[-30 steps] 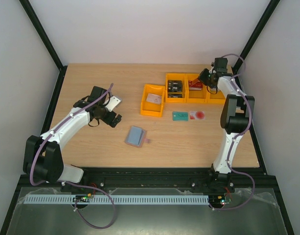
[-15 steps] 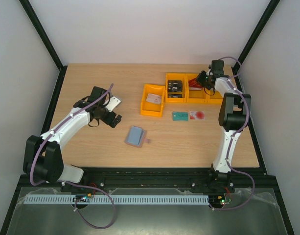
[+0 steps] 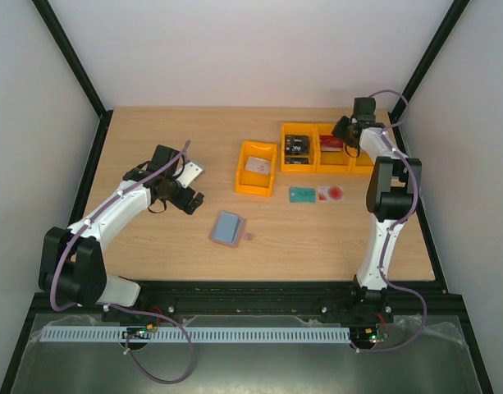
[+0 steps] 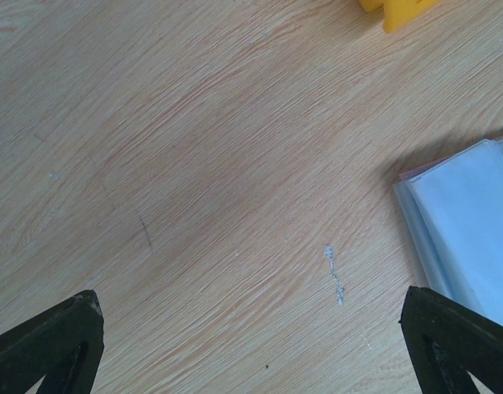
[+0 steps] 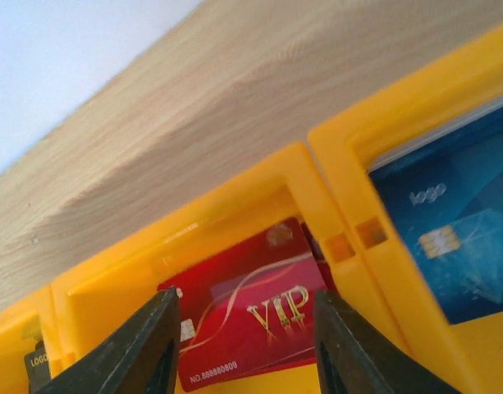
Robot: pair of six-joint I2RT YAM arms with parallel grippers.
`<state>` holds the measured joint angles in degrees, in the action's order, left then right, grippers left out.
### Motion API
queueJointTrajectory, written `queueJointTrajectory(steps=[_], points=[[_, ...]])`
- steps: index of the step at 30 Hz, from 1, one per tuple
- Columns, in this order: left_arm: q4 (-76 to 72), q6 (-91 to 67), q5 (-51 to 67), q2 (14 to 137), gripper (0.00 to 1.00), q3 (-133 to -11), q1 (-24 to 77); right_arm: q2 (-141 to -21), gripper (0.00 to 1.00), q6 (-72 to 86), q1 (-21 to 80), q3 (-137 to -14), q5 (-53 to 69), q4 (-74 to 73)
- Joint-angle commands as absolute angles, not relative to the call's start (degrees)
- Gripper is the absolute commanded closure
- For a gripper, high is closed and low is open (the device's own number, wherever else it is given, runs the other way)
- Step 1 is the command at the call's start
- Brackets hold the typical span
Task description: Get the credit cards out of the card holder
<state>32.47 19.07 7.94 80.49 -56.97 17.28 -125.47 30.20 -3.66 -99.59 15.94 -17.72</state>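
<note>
The pinkish card holder (image 3: 244,236) lies flat mid-table, with only its edge and tab showing under a light blue-grey card (image 3: 226,227). My left gripper (image 3: 191,199) hovers open just left of it. In the left wrist view the card (image 4: 473,230) sits at the right edge, and nothing is between my left gripper's (image 4: 251,353) fingers. My right gripper (image 3: 342,136) hangs open over a back orange bin (image 3: 327,156). A red VIP card (image 5: 251,316) lies in that bin, below the spread fingers (image 5: 144,345). A red-and-white card (image 3: 331,194) lies on the table.
A teal card (image 3: 301,194) lies beside the red-and-white one. A separate orange bin (image 3: 256,179) holds a pale card. The back row of bins also holds dark cards (image 3: 295,146) and a blue card (image 5: 456,238). Black frame posts rise at the back corners.
My right gripper moved slightly toward the back over the bin and opened. The red card it held now lies in the bin. The left arm has not moved.
</note>
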Motion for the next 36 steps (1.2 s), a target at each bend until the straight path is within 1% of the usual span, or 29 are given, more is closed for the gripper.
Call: queueJointTrajectory(steps=[1, 4, 8, 11, 13, 16, 20, 24, 27, 30, 33, 36], points=[[32.5, 19.5, 8.3, 79.8, 0.01, -56.2, 16.9, -120.8, 0.56, 26.9, -3.9, -103.4, 9.3, -20.3], [32.5, 19.5, 8.3, 79.7, 0.01, -56.2, 16.9, -119.9, 0.55, 26.0, -3.4, -104.6, 8.0, -21.5], [32.5, 19.6, 8.4, 79.4, 0.01, -56.1, 16.9, -119.0, 0.59, 25.7, -2.7, -104.1, 9.7, -22.2], [32.3, 19.2, 10.4, 79.4, 0.01, -55.7, 16.9, -116.3, 0.6, 24.9, -0.8, -100.9, 11.4, -22.0], [32.3, 18.4, 14.3, 79.6, 0.01, -55.2, 16.9, -112.4, 0.6, 23.7, 1.6, -97.3, 11.2, -21.4], [31.8, 16.1, 23.3, 79.9, 0.01, -54.2, 16.8, -104.2, 0.6, 23.3, 6.8, -90.2, 11.2, -20.0], [28.1, 10.7, 33.4, 80.6, 0.01, -50.5, 15.8, -90.3, 0.59, 26.3, 15.4, -74.5, 12.8, -14.2], [23.1, 4.2, 35.8, 83.1, 0.02, -47.5, 15.3, -82.5, 0.6, 32.9, 26.3, -61.0, 13.4, -10.6], [17.9, -0.9, 35.7, 84.5, 0.02, -43.7, 15.2, -81.2, 0.6, 37.7, 34.8, -54.3, 14.6, -10.0], [13.7, -4.6, 36.7, 85.9, 0.03, -40.8, 15.2, -82.5, 0.6, 43.2, 42.1, -49.4, 16.1, -7.4], [11.5, -7.7, 38.6, 87.7, 0.05, -38.7, 15.3, -85.6, 0.62, 47.3, 45.7, -45.6, 19.6, -2.4], [10.9, -9.3, 39.0, 90.0, 0.06, -38.3, 16.1, -89.4, 0.65, 49.6, 48.0, -44.9, 21.5, 1.5]])
